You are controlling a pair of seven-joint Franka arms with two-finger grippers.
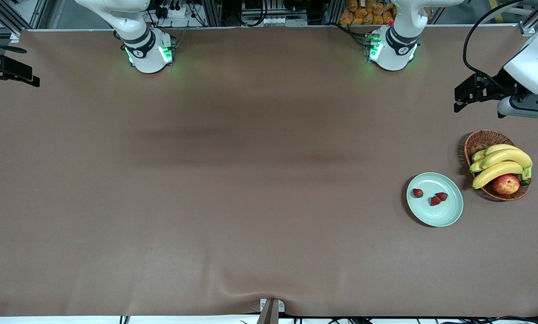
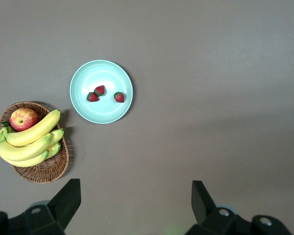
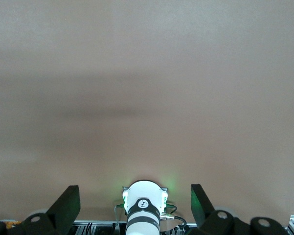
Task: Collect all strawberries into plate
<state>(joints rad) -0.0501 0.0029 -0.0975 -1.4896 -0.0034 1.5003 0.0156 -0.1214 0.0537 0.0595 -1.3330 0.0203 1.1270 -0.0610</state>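
Three strawberries [image 1: 431, 196] lie on the plate [image 1: 449, 216]; soft and light, they want gentle mid-body pinches. The left gripper [image 2: 135, 203], high over the table's left-arm end, and the waiting right gripper [image 3: 134, 203] gape wide, empty.

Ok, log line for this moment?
strawberries: three on plate | left end effector: open, empty, above table | right end effector: open, empty, waiting

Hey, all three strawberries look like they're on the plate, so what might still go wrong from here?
1. The strawberries lie loose on the shallow plate; a nudge might roll one off.
2. The plate sits close beside the basket, so bumping either could shift the other.
3. The left claw hangs open above the table by the basket; dropping carelessly could hit it. The right claw waits, open.
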